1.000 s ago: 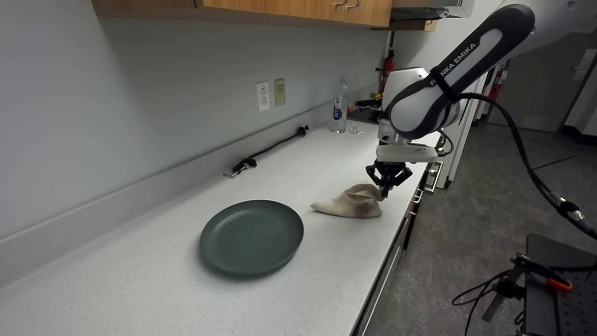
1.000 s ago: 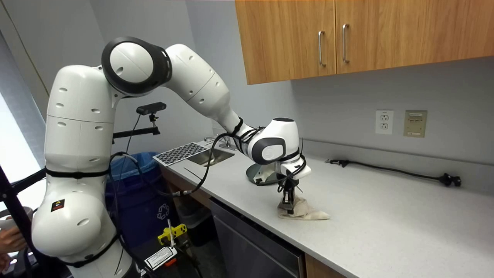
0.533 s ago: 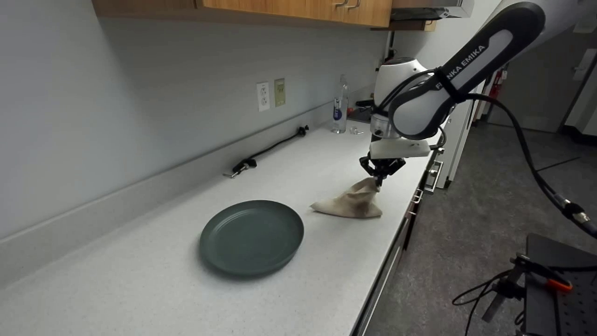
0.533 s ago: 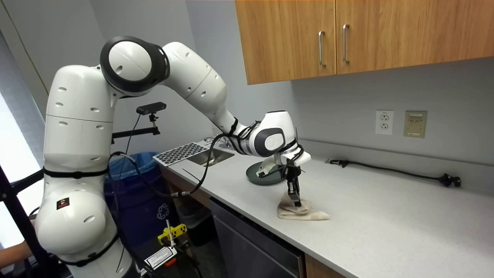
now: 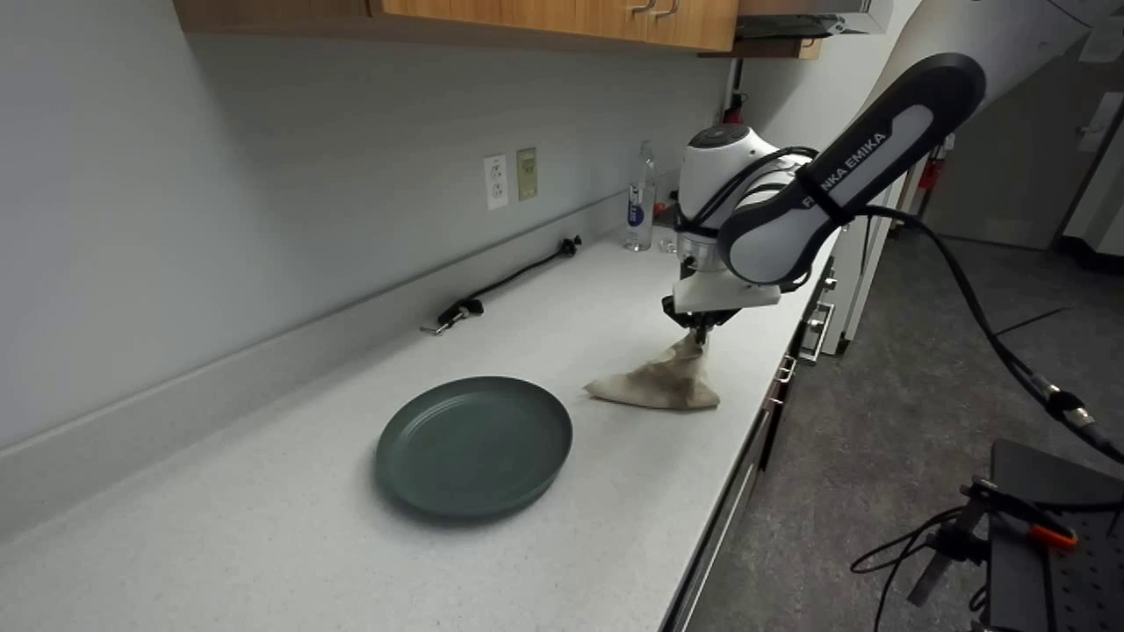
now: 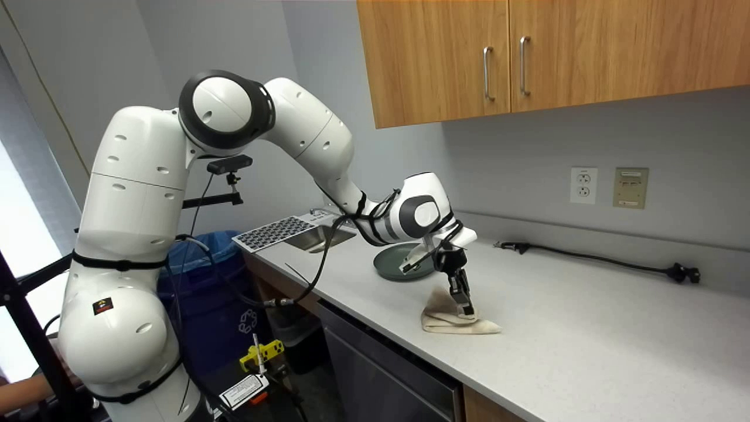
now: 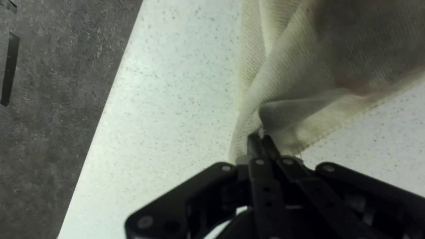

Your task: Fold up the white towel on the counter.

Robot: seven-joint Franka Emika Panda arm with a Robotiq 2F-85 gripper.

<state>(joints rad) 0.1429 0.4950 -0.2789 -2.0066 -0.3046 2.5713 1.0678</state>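
Note:
The off-white towel (image 5: 659, 384) lies bunched and partly folded on the counter (image 5: 562, 562), near its front edge. It also shows in an exterior view (image 6: 446, 321) and in the wrist view (image 7: 295, 76). My gripper (image 5: 701, 337) points down and is shut on a pinch of the towel, raising that part into a low peak. The rest of the towel rests on the counter. In the wrist view the fingertips (image 7: 260, 136) are together with cloth at their tips. In an exterior view my gripper (image 6: 467, 310) covers part of the towel.
A dark green plate (image 5: 474, 446) sits beside the towel on the counter. A black clamp arm (image 5: 518, 283) lies along the wall. A clear bottle (image 5: 641, 202) stands farther back. A sink (image 6: 319, 238) is at the counter's end. Wooden cabinets (image 6: 433, 58) hang above.
My gripper has risen from the towel's edge and moved inward over the towel, away from the counter's front edge. The pinched part of the towel has come up and over with it.

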